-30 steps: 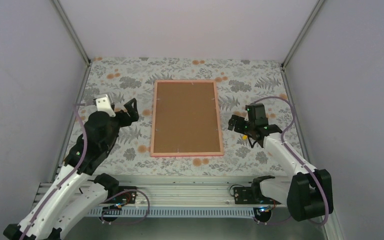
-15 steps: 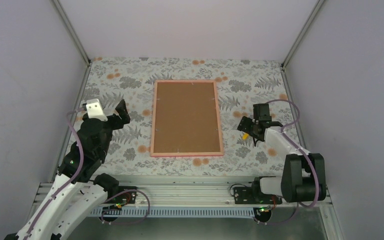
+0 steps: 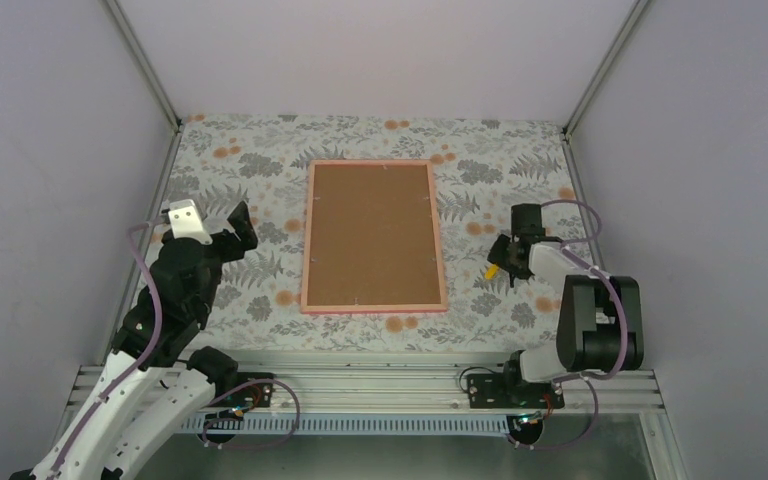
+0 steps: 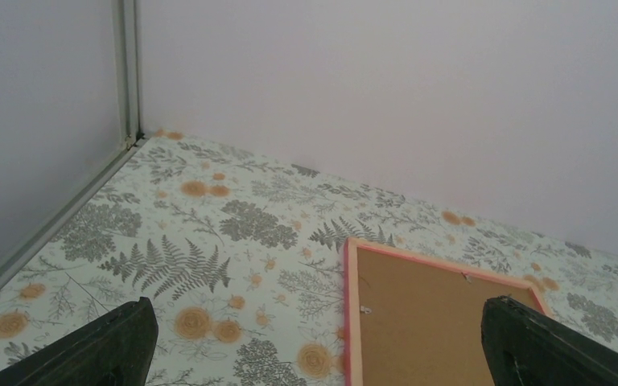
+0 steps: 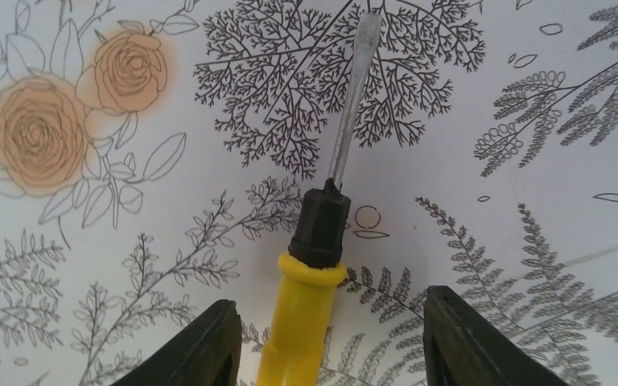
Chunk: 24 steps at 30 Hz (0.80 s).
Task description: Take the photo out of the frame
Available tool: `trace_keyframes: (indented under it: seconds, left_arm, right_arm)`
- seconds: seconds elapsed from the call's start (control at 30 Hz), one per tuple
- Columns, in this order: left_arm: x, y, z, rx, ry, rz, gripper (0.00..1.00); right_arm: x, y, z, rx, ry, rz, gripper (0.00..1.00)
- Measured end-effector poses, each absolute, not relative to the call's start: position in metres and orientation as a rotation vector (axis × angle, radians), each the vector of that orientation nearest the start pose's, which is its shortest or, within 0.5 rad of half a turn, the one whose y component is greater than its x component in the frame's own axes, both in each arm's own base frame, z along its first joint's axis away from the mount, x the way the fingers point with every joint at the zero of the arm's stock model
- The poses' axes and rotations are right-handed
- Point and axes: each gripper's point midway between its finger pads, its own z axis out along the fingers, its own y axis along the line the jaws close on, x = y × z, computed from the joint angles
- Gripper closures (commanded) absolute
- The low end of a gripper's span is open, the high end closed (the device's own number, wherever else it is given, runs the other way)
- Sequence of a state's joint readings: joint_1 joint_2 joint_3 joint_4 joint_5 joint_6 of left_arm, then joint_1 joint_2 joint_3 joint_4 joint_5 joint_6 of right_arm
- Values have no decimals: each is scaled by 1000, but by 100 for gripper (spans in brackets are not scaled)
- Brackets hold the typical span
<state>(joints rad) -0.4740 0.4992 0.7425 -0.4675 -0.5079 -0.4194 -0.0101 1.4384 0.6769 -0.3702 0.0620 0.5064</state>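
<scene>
Screwdriver (image 5: 319,233) (yellow handle) between right claw (image 5: 334,326) tips, seemingly ungripped; frame (image 3: 374,236) near.

- No text, label, brand, number or sign could be read in any of the three views.

yellow-handled screwdriver (image 5: 304,322), floral tablecloth (image 3: 250,165) with orange roses, plain pale walls (image 3: 380,50)
</scene>
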Motion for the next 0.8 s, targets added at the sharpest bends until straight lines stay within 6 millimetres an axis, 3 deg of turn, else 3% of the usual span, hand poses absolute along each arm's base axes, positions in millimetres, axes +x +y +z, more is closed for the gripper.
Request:
trace_keyframes:
  seconds: [0.47, 0.7, 0.8]
  left_arm:
    - [247, -42, 304, -273, 1767, -231, 0]
    - [252, -52, 295, -233, 1810, -247, 0]
    - [254, -60, 295, -196, 1818, -276, 0]
  right_arm:
    - [325, -14, 19, 718, 2630, 70, 75]
    - [334, -13, 18, 705, 2636, 77, 94]
    - [337, -12, 19, 701, 2633, 90, 96]
